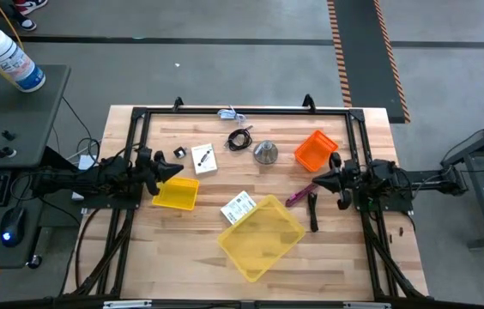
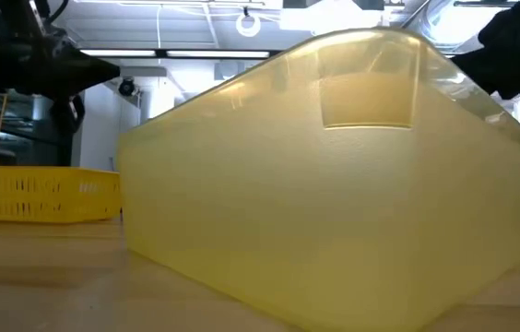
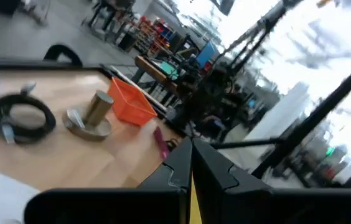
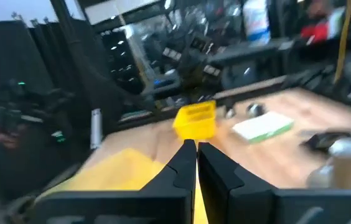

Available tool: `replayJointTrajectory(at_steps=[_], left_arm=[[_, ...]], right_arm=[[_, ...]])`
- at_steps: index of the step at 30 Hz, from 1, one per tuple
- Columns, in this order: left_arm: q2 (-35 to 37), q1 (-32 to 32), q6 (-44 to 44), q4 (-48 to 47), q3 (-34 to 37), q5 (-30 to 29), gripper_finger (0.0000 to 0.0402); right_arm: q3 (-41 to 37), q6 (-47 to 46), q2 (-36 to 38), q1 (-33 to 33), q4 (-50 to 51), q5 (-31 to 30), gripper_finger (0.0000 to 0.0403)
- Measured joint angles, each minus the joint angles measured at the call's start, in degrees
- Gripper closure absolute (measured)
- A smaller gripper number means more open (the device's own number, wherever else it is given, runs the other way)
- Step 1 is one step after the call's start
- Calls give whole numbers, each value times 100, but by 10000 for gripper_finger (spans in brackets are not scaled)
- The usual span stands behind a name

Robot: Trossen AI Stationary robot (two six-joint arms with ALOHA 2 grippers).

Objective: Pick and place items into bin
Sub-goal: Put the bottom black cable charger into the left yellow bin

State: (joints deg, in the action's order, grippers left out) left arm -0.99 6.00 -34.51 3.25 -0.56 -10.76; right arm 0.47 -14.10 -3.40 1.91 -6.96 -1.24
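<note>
My right gripper (image 1: 323, 181) hovers with fingers together, empty. The purple stick-like tool (image 1: 299, 195) lies just beside it, long axis slanting toward the yellow bin (image 1: 262, 238). My left gripper (image 1: 173, 168) waits, also pinched together.

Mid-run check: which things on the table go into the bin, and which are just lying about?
For the job:
large translucent yellow bin
coiled black cable
white card with black mark
white printed label card
purple stick-like tool
small black clip

Lying about:
silver cone-shaped metal piece
orange basket
small yellow basket
</note>
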Motion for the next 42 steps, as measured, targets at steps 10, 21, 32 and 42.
replayJointTrajectory(at_steps=[10, 21, 32, 42], left_arm=[[-511, 0, 1555, 687, -875, 129, 401], [-2300, 0, 2937, -348, -2966, 2, 401], [-3091, 0, 3028, -1729, -4568, -197, 401], [-3285, 0, 3445, -2297, -5051, -639, 401]], right_arm=[[979, 996, -453, -6, -497, -1555, 399], [2276, 1557, -1814, -4, -403, -1692, 399], [3766, 1579, -3552, -4, -331, -1619, 399], [5750, 1575, -5007, -4, 959, -1165, 399]])
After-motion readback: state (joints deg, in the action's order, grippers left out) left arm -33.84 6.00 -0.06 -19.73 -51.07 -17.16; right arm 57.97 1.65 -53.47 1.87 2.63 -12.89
